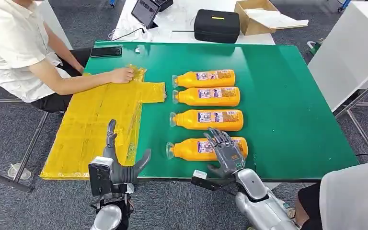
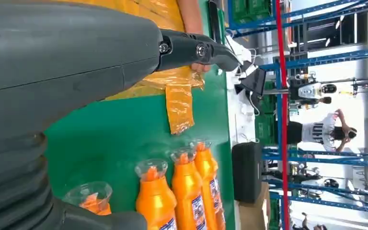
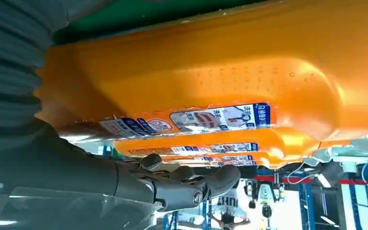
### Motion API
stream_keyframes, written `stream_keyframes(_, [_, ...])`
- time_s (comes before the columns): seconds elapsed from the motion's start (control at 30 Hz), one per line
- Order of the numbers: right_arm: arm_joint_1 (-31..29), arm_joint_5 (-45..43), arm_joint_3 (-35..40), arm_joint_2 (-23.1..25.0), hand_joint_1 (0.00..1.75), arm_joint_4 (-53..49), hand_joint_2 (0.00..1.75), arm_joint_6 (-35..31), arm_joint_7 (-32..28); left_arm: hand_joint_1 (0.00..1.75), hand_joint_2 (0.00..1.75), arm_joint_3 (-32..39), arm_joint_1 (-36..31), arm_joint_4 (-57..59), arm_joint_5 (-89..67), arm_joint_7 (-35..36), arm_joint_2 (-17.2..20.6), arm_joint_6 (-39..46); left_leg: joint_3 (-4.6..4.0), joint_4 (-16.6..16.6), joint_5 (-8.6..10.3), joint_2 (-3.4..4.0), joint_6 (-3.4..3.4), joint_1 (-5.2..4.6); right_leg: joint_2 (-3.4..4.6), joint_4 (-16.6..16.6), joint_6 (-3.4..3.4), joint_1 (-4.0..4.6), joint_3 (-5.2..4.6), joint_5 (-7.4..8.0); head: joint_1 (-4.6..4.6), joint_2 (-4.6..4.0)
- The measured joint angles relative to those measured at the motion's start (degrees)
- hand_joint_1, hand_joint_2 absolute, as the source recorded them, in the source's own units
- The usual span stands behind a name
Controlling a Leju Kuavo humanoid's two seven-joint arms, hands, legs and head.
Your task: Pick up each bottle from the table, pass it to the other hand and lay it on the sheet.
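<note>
A seated person in a white shirt (image 1: 10, 45) leans in at the green table's (image 1: 287, 110) far left corner, beside a dark phone (image 1: 106, 51). Beyond the far edge sit a black case (image 1: 216, 26), a cardboard box (image 1: 255, 17) and a tablet (image 1: 145, 11).

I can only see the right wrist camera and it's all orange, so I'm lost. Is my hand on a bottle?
Observer: Yes. Your right hand lies over the nearest bottle, which is lying on the green table. It isn't gripping it.
Operator: Where's the sheet?
Observer: The yellow sheet lies on the robot's left of the bottles, with no bottle on it, and a person's hand rests on its far end.
Operator: Is my other hand ready?
Observer: The left hand hovers with its fingers apart, holding nothing, by the sheet's near corner.
</note>
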Motion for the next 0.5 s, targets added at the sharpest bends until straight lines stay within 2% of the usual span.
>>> stream_keyframes(0.17, [0.09,4.37,1.57,-0.98,0.00,-2.32,1.75,3.13,6.23,0.00,1.75,0.17,0.59,-0.94,-1.40,0.83,0.02,0.15,0.11,0.00,-0.01,0.01,0.00,0.00,0.00,-0.01,0.00,0.00,0.09,-0.01,0.00,0.00])
stream_keyframes(0.37, [1.58,5.70,2.25,-1.62,0.00,-5.22,1.75,5.73,10.45,0.00,1.75,0.44,1.87,-2.47,-2.88,1.68,0.02,0.13,0.13,0.00,-0.01,-0.02,0.01,0.00,-0.01,-0.01,0.02,0.00,0.13,-0.03,0.00,0.00])
stream_keyframes(0.4, [1.83,5.66,2.23,-1.64,0.16,-5.51,1.75,5.77,10.77,0.00,1.75,0.46,2.02,-2.58,-2.88,1.84,0.02,0.11,0.13,0.00,-0.01,-0.02,0.01,0.00,-0.01,-0.01,0.02,0.00,0.14,-0.03,-0.02,0.00])
stream_keyframes(0.43, [2.03,5.64,2.23,-1.68,1.34,-5.70,1.75,5.77,10.95,0.00,1.75,0.48,2.18,-2.73,-2.91,1.86,0.02,0.11,0.13,0.00,-0.01,-0.02,0.01,0.00,-0.01,-0.02,0.02,0.00,0.14,-0.03,0.00,0.00])
stream_keyframes(0.47, [2.18,5.59,2.21,-1.73,1.40,-5.88,1.75,5.81,11.12,0.00,1.75,0.50,2.26,-2.86,-2.91,1.88,0.02,0.11,0.13,0.00,-0.01,-0.02,0.01,0.00,-0.01,-0.02,0.02,0.00,0.14,-0.03,0.00,0.00])
stream_keyframes(0.5, [2.44,5.46,2.14,-1.77,1.75,-5.99,1.75,6.26,11.40,0.00,1.75,0.57,2.29,-2.93,-2.97,1.97,0.02,0.13,0.14,0.00,-0.01,-0.02,0.01,0.00,-0.01,-0.02,0.02,0.00,0.14,-0.04,-0.02,0.00])
